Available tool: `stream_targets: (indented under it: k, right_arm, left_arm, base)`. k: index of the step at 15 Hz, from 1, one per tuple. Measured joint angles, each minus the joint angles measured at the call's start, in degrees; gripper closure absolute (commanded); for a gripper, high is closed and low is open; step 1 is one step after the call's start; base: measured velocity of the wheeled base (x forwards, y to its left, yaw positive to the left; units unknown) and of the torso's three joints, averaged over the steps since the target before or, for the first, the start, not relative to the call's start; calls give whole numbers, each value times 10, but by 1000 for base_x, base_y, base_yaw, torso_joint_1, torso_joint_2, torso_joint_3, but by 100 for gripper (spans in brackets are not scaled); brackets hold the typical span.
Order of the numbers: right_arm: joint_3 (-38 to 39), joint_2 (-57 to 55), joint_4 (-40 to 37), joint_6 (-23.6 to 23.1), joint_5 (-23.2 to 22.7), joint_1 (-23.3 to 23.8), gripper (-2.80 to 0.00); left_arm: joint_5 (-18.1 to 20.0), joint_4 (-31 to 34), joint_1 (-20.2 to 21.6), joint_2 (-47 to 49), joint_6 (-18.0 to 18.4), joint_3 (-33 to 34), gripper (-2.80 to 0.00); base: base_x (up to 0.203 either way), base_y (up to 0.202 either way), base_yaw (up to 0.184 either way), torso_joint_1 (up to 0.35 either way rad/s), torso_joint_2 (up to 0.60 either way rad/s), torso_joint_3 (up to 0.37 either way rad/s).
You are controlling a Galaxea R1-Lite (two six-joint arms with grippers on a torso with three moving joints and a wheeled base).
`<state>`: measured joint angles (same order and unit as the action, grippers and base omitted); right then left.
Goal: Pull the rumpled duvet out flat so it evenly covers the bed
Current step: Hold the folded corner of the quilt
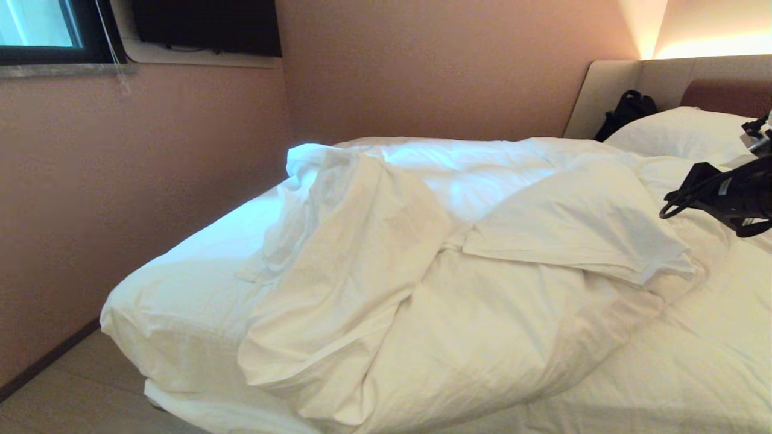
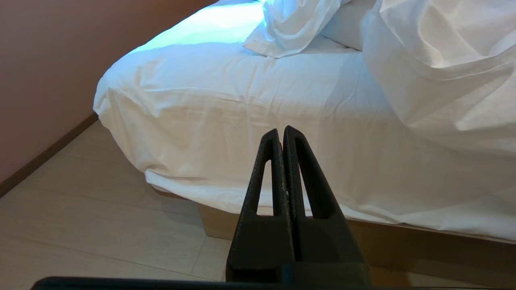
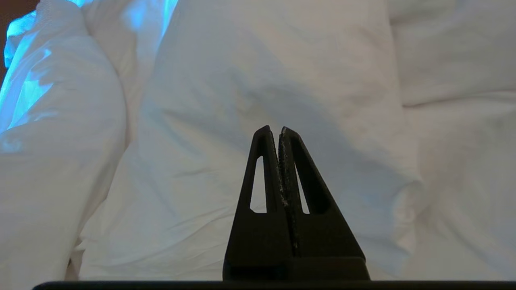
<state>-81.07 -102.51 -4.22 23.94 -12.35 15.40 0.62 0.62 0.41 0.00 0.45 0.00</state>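
One duvet [image 1: 422,283] is seen heaped in rumpled folds across the middle of the one bed [image 1: 181,289], the sheet left bare at the near-left corner. One pillow [image 1: 681,132] is noted at the far right, a black bag [image 1: 624,111] beside it. Two grippers are counted: the right gripper [image 3: 279,131] is held above the duvet, fingers pressed together, nothing gripped; the left gripper [image 2: 281,131] (low, near the bed's edge) is likewise closed and empty.

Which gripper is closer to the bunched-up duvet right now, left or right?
Right. The right gripper, shut, hangs just above the duvet near the pillow end. The left gripper, also shut, is off the bed, low over the floor beside its corner.
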Motion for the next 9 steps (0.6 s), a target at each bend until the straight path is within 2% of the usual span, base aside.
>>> stream_targets:
  k: [9]
  right_arm:
    - [0, -53, 24, 1, -1, 24, 0]
  left_arm:
    - [0, 0, 0, 0, 0, 0, 0]
  base:
    - [0, 0, 0, 0, 0, 0]
